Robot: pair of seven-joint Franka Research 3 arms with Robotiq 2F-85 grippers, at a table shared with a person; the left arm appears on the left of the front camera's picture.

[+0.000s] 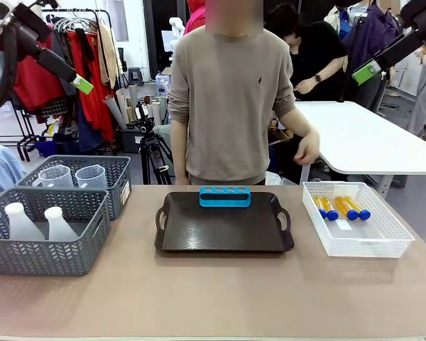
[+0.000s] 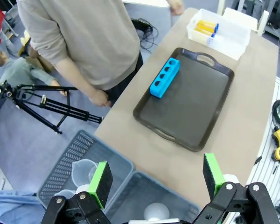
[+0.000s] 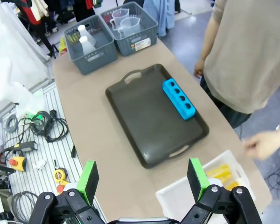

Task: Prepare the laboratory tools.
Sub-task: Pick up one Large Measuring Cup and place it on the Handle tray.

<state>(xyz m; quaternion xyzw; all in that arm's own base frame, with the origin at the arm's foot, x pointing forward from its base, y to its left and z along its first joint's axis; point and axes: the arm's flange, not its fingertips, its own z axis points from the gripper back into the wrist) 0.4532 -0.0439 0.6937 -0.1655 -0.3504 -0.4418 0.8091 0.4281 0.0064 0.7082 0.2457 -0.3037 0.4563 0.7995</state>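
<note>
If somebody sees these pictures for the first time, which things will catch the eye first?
The bright blue four-hole rack stands out, at the far edge of the dark brown tray in the middle of the table. To the right, blue-capped tubes of amber liquid lie in a white lattice basket; to the left, two grey baskets hold flasks and beakers.

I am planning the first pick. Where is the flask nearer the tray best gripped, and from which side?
Grip the flask at its narrow neck, coming straight down from above. It stands upright in the grey basket, whose walls rise around its wide cone body, so a side approach looks blocked. The other flask stands close on its left, so leave room there.
</note>
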